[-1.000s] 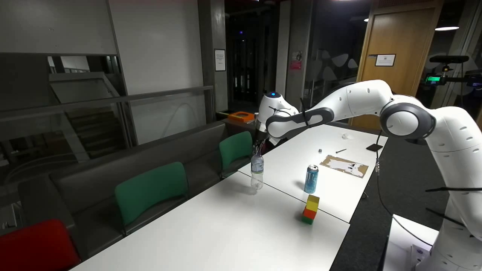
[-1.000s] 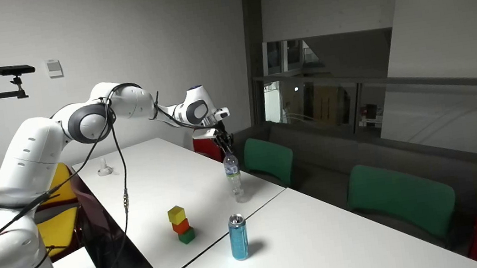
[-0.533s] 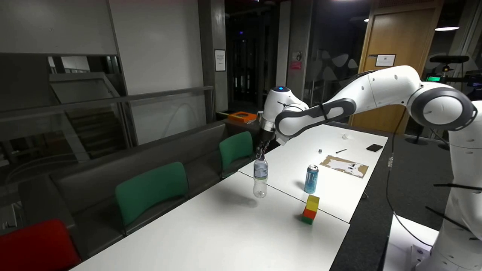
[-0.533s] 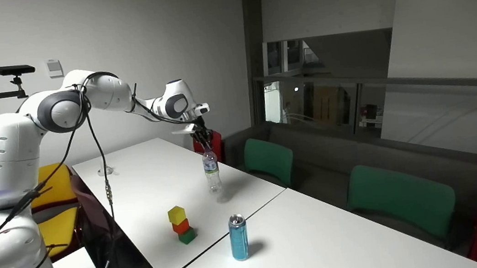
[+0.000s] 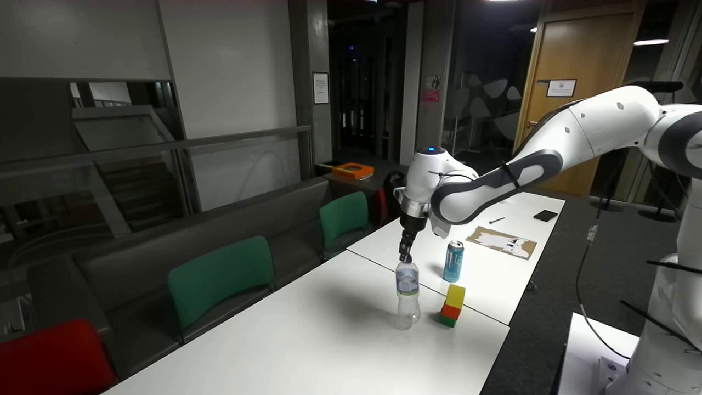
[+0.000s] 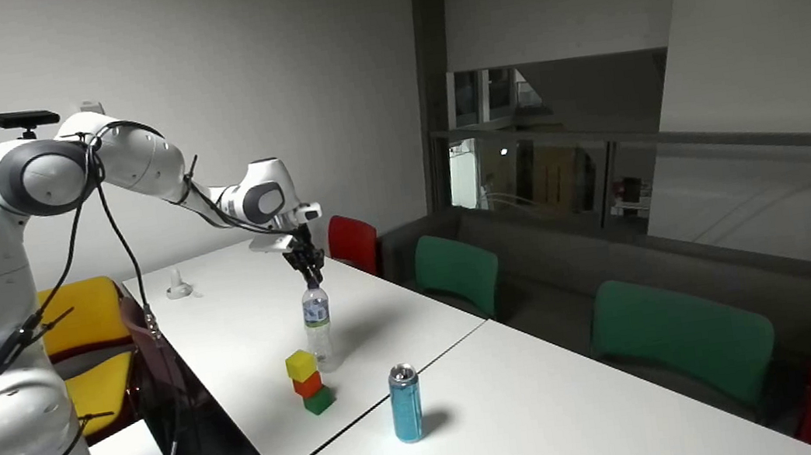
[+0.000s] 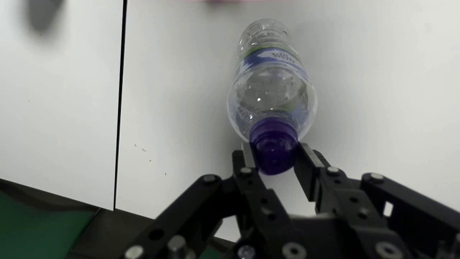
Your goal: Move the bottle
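The clear plastic bottle with a dark blue-purple cap hangs roughly upright under my gripper in both exterior views (image 5: pixel 407 281) (image 6: pixel 316 319). My gripper (image 5: pixel 406 255) points down and is shut on the cap; it also shows in an exterior view (image 6: pixel 311 277). In the wrist view the gripper (image 7: pixel 276 154) has one finger on each side of the cap, and the bottle (image 7: pixel 272 90) stretches away towards the top. Its base is close over the table (image 5: pixel 307 334); I cannot tell whether it touches.
A stack of yellow, orange and green blocks (image 5: pixel 454 299) stands close beside the bottle, also in an exterior view (image 6: pixel 302 366). A blue can (image 5: pixel 453 261) (image 6: pixel 406 403) stands across the table seam. A cardboard piece (image 5: pixel 502 242) lies farther back. Green chairs (image 5: pixel 222 277) line the edge.
The gripper has carried the bottle from near the table's chair-side edge to beside the block stack. The arm has drawn back towards its base. The blocks and can have not moved.
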`<state>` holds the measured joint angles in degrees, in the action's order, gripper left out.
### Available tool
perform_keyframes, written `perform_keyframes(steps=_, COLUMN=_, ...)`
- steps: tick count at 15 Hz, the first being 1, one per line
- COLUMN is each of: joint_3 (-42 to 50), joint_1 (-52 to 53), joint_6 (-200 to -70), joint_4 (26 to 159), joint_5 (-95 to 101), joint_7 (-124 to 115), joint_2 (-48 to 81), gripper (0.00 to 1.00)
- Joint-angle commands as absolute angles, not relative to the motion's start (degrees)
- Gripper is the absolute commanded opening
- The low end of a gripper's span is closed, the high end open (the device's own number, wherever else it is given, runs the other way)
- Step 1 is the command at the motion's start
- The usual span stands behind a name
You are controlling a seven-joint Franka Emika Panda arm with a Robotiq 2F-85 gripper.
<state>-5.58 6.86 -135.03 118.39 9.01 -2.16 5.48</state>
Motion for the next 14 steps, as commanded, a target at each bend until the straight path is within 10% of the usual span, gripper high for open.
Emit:
perform_keyframes(steps=1, joint_3=-6.16, joint_1=6.54, joint_6=-141.41, joint_4=129.64, joint_5=6.09, joint_7=0.55, joint_2=-2.24, gripper=0.09)
perform_keyframes(steps=14, joint_3=-6.01, joint_1=9.13, joint_6=-152.14, joint_4=142.49, joint_5=-9.52, joint_7=17.66, joint_2=-8.84, gripper=0.09)
